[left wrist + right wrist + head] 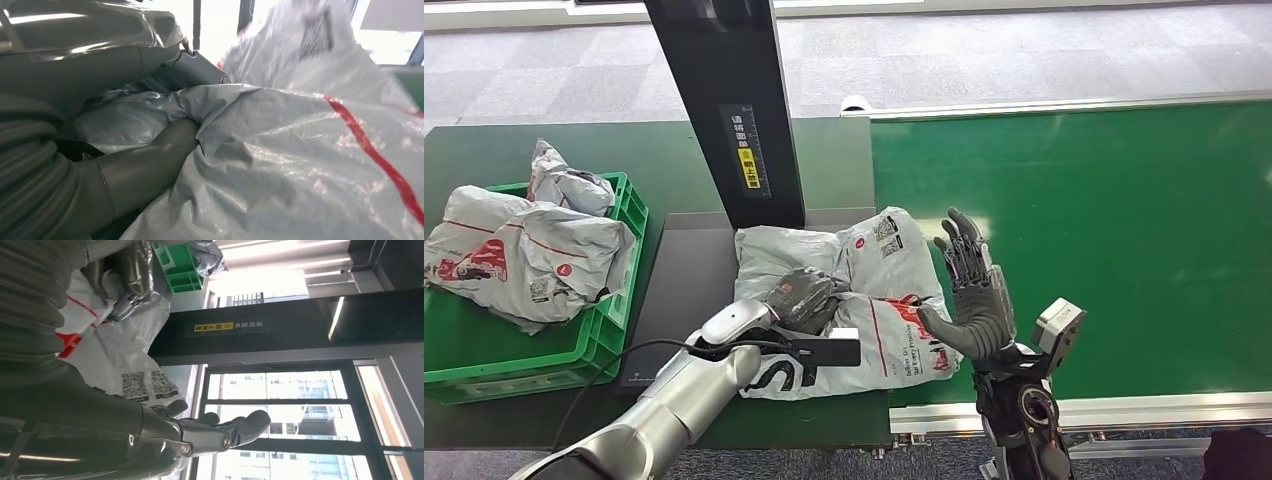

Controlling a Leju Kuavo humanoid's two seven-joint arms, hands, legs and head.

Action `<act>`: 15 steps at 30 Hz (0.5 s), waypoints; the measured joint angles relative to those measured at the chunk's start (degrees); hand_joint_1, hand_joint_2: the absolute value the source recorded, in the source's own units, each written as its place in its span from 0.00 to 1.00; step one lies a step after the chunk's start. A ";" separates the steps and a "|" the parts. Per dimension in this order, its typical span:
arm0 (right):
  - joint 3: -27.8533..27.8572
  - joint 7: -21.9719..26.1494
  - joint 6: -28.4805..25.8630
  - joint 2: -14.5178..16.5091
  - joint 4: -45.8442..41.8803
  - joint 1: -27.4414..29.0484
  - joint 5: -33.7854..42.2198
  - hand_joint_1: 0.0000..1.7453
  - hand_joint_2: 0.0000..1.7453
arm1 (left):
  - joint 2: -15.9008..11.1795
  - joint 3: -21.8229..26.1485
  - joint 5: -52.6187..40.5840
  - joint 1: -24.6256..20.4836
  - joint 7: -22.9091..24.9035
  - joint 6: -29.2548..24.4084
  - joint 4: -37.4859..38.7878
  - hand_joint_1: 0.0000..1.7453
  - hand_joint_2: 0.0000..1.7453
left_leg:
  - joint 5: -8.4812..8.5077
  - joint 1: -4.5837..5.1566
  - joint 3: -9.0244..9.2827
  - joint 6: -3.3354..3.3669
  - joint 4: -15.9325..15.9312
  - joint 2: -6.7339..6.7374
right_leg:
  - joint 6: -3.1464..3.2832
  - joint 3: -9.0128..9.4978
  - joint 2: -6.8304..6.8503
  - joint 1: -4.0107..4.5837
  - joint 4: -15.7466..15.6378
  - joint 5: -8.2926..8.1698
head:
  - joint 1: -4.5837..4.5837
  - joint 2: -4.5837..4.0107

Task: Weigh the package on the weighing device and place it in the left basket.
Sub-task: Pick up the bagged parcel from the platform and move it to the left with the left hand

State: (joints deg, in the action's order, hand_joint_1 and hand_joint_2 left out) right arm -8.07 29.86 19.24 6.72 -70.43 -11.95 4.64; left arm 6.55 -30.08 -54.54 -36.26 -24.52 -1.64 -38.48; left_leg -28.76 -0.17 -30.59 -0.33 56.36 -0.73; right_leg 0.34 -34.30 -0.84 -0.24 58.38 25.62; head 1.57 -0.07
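Here, left hand (802,296) gripping grey package (886,300) on scale platform (679,290), right hand (972,290) beside it, fingers spread, holding nothing.

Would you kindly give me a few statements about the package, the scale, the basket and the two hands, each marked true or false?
1. The package lies on the dark weighing device. True.
2. The left hand rests on the package, its fingers dug into the wrapping. True.
3. The right hand grips the package. False: it stands open beside it, fingers spread.
4. The green basket holds nothing. False: grey parcels already lie in it.
5. The basket sits on the conveyor belt. False: it stands left of the weighing device.
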 joint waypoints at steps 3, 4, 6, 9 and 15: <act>1.11 0.00 -1.26 -0.02 -0.68 1.06 -0.50 0.00 1.00 | -3.01 0.40 7.71 3.28 -0.87 0.46 -13.70 1.00 1.00 | 0.00 0.00 -0.09 0.00 0.00 0.03 | 0.00 -0.12 -0.03 0.01 0.01 0.00 | 0.00 0.00; 1.66 0.00 -1.81 -0.06 -1.15 1.57 -0.56 0.00 1.00 | -4.14 0.94 11.17 4.76 -1.67 0.24 -19.68 1.00 1.00 | 0.00 -0.01 -0.13 0.00 0.00 0.05 | 0.00 -0.17 -0.04 0.01 0.01 0.00 | 0.01 0.00; 3.05 -0.03 -2.92 -0.20 -2.55 2.95 -0.55 0.00 1.00 | -6.16 3.01 19.34 8.34 -3.68 -0.63 -32.45 1.00 1.00 | -0.02 -0.01 -0.24 -0.01 0.00 0.06 | 0.00 -0.28 -0.05 0.02 0.02 0.01 | 0.01 0.00; 5.81 -0.46 -4.10 -0.30 -5.60 5.51 -0.52 0.00 1.00 | -7.80 9.40 31.42 13.57 -5.94 -4.75 -50.12 1.00 1.00 | -0.06 -0.02 -0.41 -0.02 0.00 0.09 | 0.00 -0.45 -0.09 0.03 0.02 0.06 | 0.02 0.00; 9.42 -1.89 -4.53 0.31 -9.91 7.85 -1.72 0.00 1.00 | -8.31 29.65 39.67 13.97 -4.30 -17.16 -60.49 1.00 1.00 | -0.02 -0.03 -0.45 -0.05 -0.02 0.10 | 0.02 -0.50 -0.09 0.04 0.01 0.06 | 0.01 0.00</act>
State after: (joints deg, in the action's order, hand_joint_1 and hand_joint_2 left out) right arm 1.35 27.97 14.71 7.03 -80.34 -4.10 2.93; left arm -1.77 -0.42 -14.87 -22.29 -28.82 -18.80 -98.97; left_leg -28.78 -0.20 -31.04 -0.38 56.33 -0.63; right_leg 0.36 -34.80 -0.92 -0.20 58.39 25.68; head 1.57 -0.07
